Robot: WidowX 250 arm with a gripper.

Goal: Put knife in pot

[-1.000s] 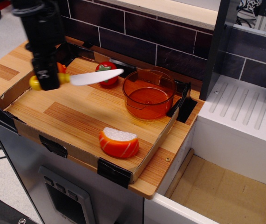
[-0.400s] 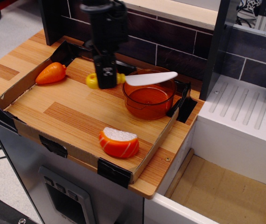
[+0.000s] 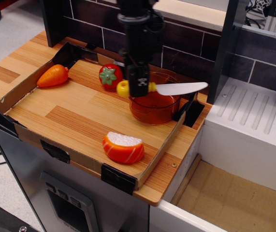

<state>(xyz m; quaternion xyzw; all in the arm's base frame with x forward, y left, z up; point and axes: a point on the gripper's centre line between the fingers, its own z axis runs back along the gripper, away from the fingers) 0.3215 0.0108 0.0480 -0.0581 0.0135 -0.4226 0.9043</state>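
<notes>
Now | gripper (image 3: 138, 87) clamped on knife (image 3: 169, 89) | shifted right, apparently above pot (image 3: 154, 104) | tomato (image 3: 110, 76) uncovered

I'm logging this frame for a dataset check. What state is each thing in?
Black gripper: shut on the knife handle.
Yellow-handled white-bladed toy knife: held level above the pot.
Translucent orange plastic pot: upright, nothing inside.
Orange toy carrot: lying flat.
Red toy tomato: resting on tray.
Orange-and-white toy wedge: resting on tray.
</notes>
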